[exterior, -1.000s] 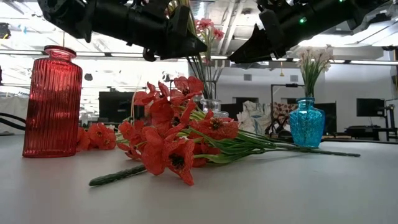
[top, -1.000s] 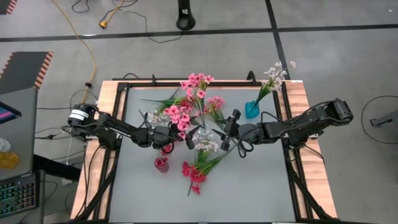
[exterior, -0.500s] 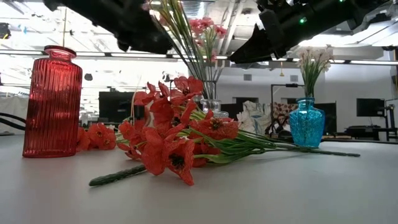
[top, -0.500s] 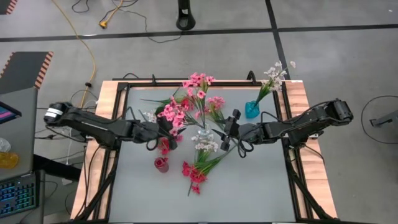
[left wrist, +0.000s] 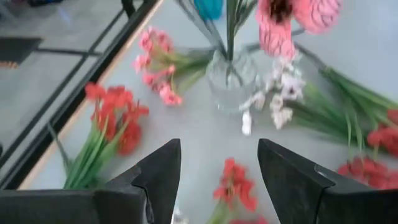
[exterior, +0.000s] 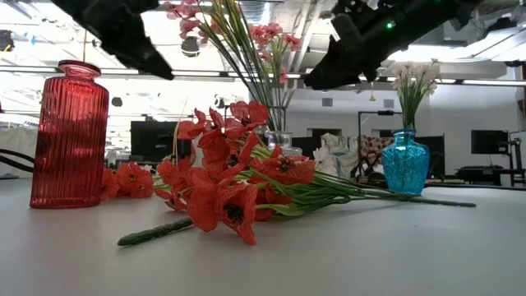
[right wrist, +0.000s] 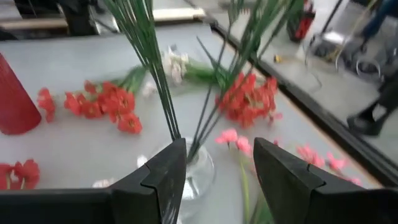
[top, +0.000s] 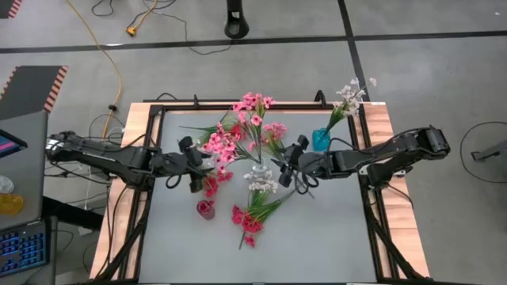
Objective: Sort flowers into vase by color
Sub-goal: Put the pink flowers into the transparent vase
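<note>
A clear glass vase (top: pixel 257 171) stands mid-table and holds pink sprigs (top: pixel 224 142) that lean toward the left. Its stems (right wrist: pixel 155 68) rise from its mouth. My left gripper (top: pixel 192 161) is open and empty, left of the vase, above red sprigs (left wrist: pixel 114 118). My right gripper (top: pixel 287 165) is open just right of the clear vase (right wrist: pixel 198 169) and points at it. A red vase (top: pixel 205 208) stands near the front. A blue vase (top: pixel 320 140) with white blossoms stands at the far right. Red sprigs (top: pixel 249 218), white ones (top: pixel 261 184) and pink ones (top: pixel 274 133) lie on the table.
Loose sprigs lie all around the clear vase, and more red ones (top: pixel 211 185) lie beside the red vase (exterior: pixel 69 136). The black table frame (top: pixel 158 111) runs along the edges. The near part of the grey top (top: pixel 317 245) is bare.
My left gripper has drawn back from the clear vase toward the table's left edge, and the pink sprig stays standing in the vase, leaning left. My right gripper has edged a little closer to the vase.
</note>
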Controlling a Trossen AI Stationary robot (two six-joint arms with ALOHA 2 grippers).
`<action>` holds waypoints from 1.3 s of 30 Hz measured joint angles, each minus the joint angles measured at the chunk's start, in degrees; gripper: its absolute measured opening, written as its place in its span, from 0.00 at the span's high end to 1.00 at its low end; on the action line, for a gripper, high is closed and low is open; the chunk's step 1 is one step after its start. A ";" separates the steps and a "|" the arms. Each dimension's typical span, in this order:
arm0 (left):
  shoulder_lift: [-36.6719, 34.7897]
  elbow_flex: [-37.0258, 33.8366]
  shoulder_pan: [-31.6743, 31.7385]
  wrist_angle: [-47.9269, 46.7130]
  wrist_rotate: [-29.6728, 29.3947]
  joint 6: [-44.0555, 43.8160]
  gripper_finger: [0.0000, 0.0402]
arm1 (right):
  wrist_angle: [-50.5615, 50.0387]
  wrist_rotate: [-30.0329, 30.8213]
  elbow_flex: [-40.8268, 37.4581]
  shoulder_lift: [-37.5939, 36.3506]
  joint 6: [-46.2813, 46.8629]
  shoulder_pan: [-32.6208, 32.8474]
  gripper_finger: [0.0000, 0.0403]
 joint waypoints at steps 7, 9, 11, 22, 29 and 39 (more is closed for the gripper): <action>-4.03 -6.11 -2.25 -0.24 -0.39 -4.24 0.50 | -15.99 -0.26 3.40 0.00 16.11 -0.83 0.47; -4.78 -8.18 -2.42 0.82 -1.10 -5.79 0.50 | -19.92 -0.83 3.40 0.00 21.34 -1.68 0.47; -5.31 -10.07 -2.40 2.58 -2.10 -7.10 0.50 | -22.96 -2.33 3.40 0.27 25.69 -2.87 0.47; -5.59 -12.47 -2.38 5.13 -2.69 -7.55 0.50 | -22.55 -7.46 3.36 10.43 31.26 -6.83 0.47; -5.59 -12.47 -2.38 5.77 -2.69 -7.53 0.50 | -22.28 -7.48 4.38 16.64 33.16 -8.71 0.47; -5.57 -12.47 -2.38 6.29 -2.71 -7.52 0.50 | -20.53 -7.76 5.44 23.53 33.29 -9.79 0.47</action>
